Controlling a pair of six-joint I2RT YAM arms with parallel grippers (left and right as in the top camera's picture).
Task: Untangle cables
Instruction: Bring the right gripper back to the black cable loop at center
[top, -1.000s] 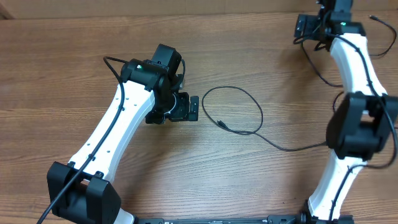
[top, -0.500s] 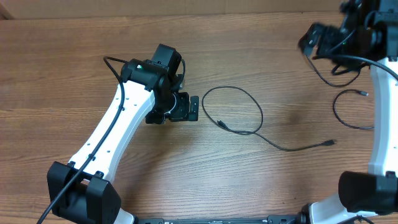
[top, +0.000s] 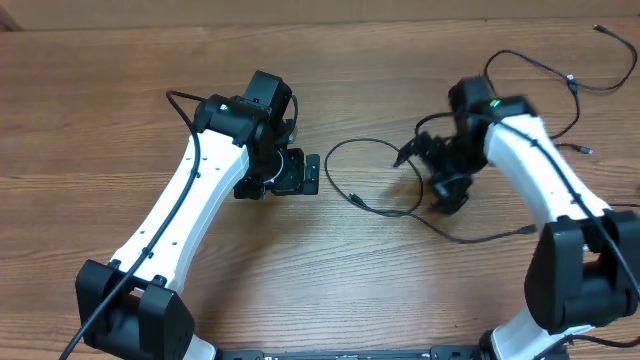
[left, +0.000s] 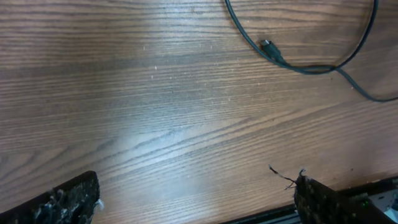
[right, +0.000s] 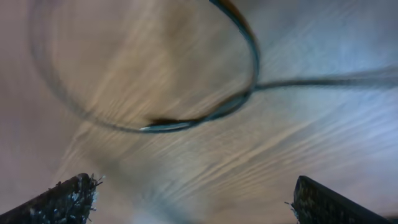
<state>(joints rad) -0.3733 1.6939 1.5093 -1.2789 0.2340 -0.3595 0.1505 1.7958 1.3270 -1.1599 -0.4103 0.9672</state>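
Observation:
One thin black cable (top: 372, 143) lies in a loop at the table's middle. Its plug (top: 356, 199) rests inside the loop and its tail (top: 480, 238) runs off to the right. Two more thin cables (top: 540, 68) lie at the back right, with small plugs (top: 584, 150). My right gripper (top: 430, 172) hovers open over the loop's right side; its wrist view is blurred and shows the loop (right: 186, 121) beyond empty fingers (right: 65, 200). My left gripper (top: 310, 172) stands open just left of the loop, nothing between its fingers (left: 320, 202), with the plug (left: 268, 47) ahead.
The thicker black wire (top: 185, 105) of the left arm arcs above its elbow. The left arm's base (top: 130, 310) and the right arm's base (top: 575, 290) stand at the table's front edge. Bare wood (top: 90, 120) fills the left side.
My right arm has swung from the back right corner to the middle, over the loop's right side. Two cables at the back right have come into view. The left arm has not moved.

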